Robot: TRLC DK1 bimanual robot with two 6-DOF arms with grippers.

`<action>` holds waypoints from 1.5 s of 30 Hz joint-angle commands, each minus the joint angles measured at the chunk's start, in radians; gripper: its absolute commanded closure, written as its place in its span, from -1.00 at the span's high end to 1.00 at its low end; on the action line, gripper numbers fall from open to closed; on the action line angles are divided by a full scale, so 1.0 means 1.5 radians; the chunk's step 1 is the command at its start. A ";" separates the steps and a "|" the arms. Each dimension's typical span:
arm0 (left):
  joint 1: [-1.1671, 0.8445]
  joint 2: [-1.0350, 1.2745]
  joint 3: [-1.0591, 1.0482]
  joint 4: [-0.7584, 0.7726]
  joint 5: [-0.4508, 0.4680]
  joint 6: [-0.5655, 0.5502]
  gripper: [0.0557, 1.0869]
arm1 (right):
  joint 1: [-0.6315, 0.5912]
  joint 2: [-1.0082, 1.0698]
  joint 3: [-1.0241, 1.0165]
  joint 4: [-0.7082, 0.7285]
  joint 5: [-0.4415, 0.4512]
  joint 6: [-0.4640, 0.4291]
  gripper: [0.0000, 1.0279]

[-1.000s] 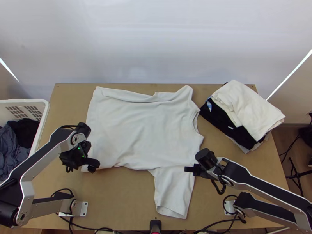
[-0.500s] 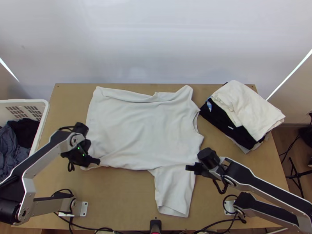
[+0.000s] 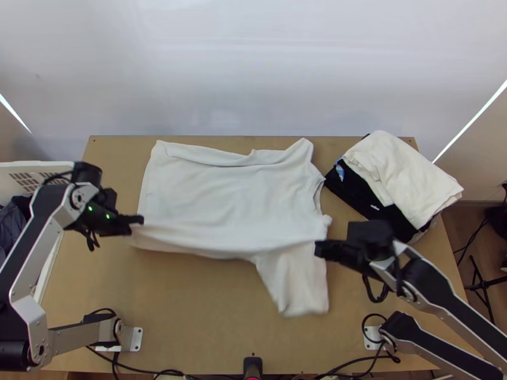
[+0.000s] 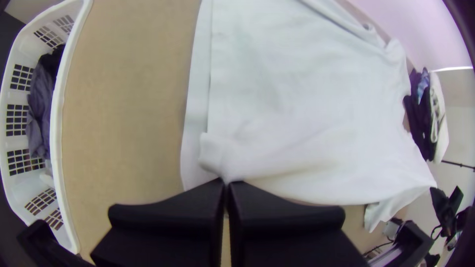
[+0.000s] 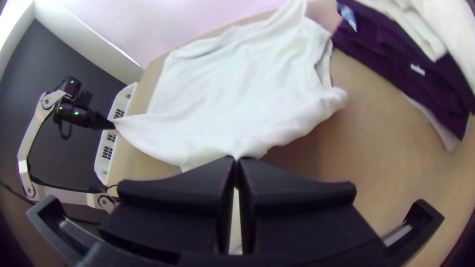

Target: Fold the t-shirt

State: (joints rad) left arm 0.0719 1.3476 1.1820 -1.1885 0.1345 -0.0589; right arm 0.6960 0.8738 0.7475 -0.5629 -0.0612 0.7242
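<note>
"White cotton tee (image 3: pixel 231 193), mid-table (image 3: pixel 190 316); mostly spread, near side lifted betw. both arms; how far along, approx.?"

"Early-to-mid, IMO; far edge has a loose fold along it, so that side's prob. turned in; near side's only up in the air, not laid over; near sleeve (image 3: pixel 296 288) hangs toward the table's near edge, untucked."

"And the claws?"

"L gripper (image 3: pixel 141 220): fingers together, clamped on the hem's near corner; another layer lies flat beside it, past the pinched bit; R gripper (image 5: pixel 236 159): also closed, w/ cloth pinched near the sleeve's root."

"So what's left?"

"Near side over the body, I'd say; then sleeve in, halve it, mayb. halve again, smooth; then prob. onto the folded pile (image 3: pixel 405 180) at the table's far right; basket (image 3: pixel 39 167) w/ dark clothes is over on the L side, FYI."

"Any risk?"

"Yep; if L layer doesn't come w/ the pinch, hem could end up uneven; sleeve might bunch underneath, too."
</note>
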 commanded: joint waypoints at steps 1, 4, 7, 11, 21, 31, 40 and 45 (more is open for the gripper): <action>0.013 0.045 0.129 0.010 0.034 -0.077 -0.93 | -0.033 -0.001 0.109 0.081 0.005 -0.136 -0.94; 0.010 0.083 0.219 0.018 0.035 -0.115 -0.93 | -0.076 0.027 0.143 0.137 0.006 -0.144 -0.94; 0.007 0.118 0.329 0.020 0.040 -0.140 -0.93 | -0.120 0.058 0.174 0.200 0.005 -0.143 -0.94; 0.007 0.160 0.494 0.023 0.044 -0.179 -0.93 | -0.165 0.116 0.252 0.252 0.009 -0.142 -0.94; 0.056 0.158 0.708 0.179 0.020 -0.239 -0.93 | -0.239 0.223 0.465 0.273 0.019 -0.139 -0.94; 0.134 -0.125 0.480 0.497 0.020 -0.294 -0.93 | -0.217 0.041 0.522 0.205 0.019 -0.112 -0.94; 0.205 -0.339 0.351 0.584 -0.007 -0.311 -0.94 | -0.296 -0.067 0.645 0.105 -0.001 -0.056 -0.94; 0.218 -0.380 0.305 0.577 -0.011 -0.313 -0.94 | -0.309 -0.084 0.700 0.074 -0.017 -0.053 -0.94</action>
State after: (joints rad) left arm 0.3546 0.9089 1.7466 -0.3477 0.1387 -0.5179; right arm 0.2691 0.8120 1.6878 -0.3832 -0.0692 0.6220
